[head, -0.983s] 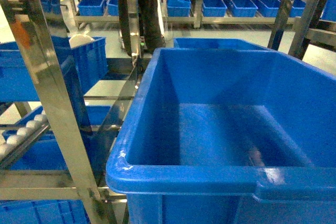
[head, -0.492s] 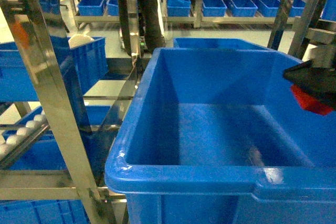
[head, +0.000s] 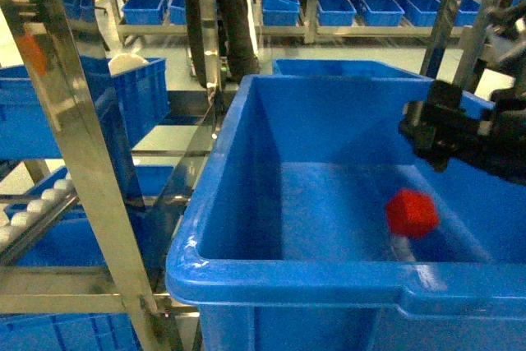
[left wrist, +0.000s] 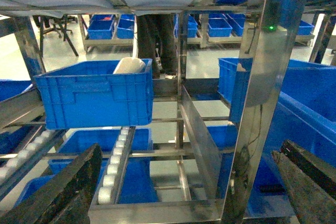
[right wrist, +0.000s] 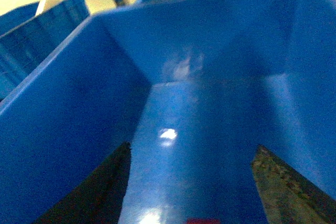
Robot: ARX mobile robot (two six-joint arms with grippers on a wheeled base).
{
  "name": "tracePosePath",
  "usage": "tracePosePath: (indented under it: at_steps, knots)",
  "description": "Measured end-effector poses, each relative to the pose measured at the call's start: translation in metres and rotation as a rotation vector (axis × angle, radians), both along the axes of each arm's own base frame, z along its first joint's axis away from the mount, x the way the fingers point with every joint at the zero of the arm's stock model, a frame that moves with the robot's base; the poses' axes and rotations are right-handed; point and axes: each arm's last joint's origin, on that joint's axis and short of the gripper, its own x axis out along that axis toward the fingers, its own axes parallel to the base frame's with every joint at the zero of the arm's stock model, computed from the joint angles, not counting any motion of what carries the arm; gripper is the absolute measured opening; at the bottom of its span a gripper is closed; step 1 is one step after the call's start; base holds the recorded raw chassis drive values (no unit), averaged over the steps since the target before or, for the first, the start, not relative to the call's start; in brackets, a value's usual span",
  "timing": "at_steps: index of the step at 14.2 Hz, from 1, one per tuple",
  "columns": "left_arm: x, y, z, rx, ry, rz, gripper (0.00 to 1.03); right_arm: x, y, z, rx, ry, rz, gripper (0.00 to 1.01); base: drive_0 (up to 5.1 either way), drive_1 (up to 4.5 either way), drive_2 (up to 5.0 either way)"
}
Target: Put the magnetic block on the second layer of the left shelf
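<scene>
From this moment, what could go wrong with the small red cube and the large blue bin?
The small red cube appears free below the right gripper, whose jaws are apart in the wrist view, so it may bounce or roll when it lands. The right gripper hangs inside the large blue plastic bin, close to its right wall; withdrawing carelessly might knock the rim.

Glossy blue plastic bin [head: 246,285], shiny polished steel rack uprights [head: 90,178], matt red magnetic block [head: 412,213].

The small red magnetic block [head: 412,213] is falling into the deep blue bin [head: 246,277] on the steel shelf level [head: 57,281]
</scene>
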Motion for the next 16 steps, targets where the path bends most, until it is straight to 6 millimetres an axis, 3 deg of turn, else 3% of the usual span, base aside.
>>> tracePosePath:
  at_steps: [3,5,7,8,10,11,13,16]
  knots:
    - [0.0,0.0,0.0,0.0,0.0,0.0,0.98,-0.061,-0.025,0.02,-0.176,-0.153,-0.095,1.0,0.0,0.0,0.0]
    - [0.0,0.0,0.0,0.0,0.0,0.0,0.98,-0.111,-0.048,0.027,-0.244,-0.149,-0.155,0.98,0.0,0.0,0.0]
    - [0.0,0.0,0.0,0.0,0.0,0.0,0.98,-0.151,-0.071,0.047,-0.281,-0.205,-0.254,0.98,0.0,0.0,0.0]
    - [0.0,0.0,0.0,0.0,0.0,0.0,0.98,-0.165,-0.08,0.061,-0.294,-0.255,-0.311,0.98,0.0,0.0,0.0]
    - [0.0,0.0,0.0,0.0,0.0,0.0,0.98,-0.17,-0.082,0.069,-0.263,-0.259,-0.319,0.98,0.0,0.0,0.0]
    - [0.0,0.0,0.0,0.0,0.0,0.0,0.98,-0.169,-0.082,0.067,-0.25,-0.314,-0.289,0.94,0.0,0.0,0.0]
    - [0.0,0.0,0.0,0.0,0.001,-0.001,0.98,-0.181,-0.07,0.054,-0.261,-0.441,-0.207,0.66,0.0,0.0,0.0]
    - [0.0,0.0,0.0,0.0,0.0,0.0,0.98,-0.192,-0.07,0.036,-0.278,-0.427,-0.207,0.26,0.0,0.0,0.0]
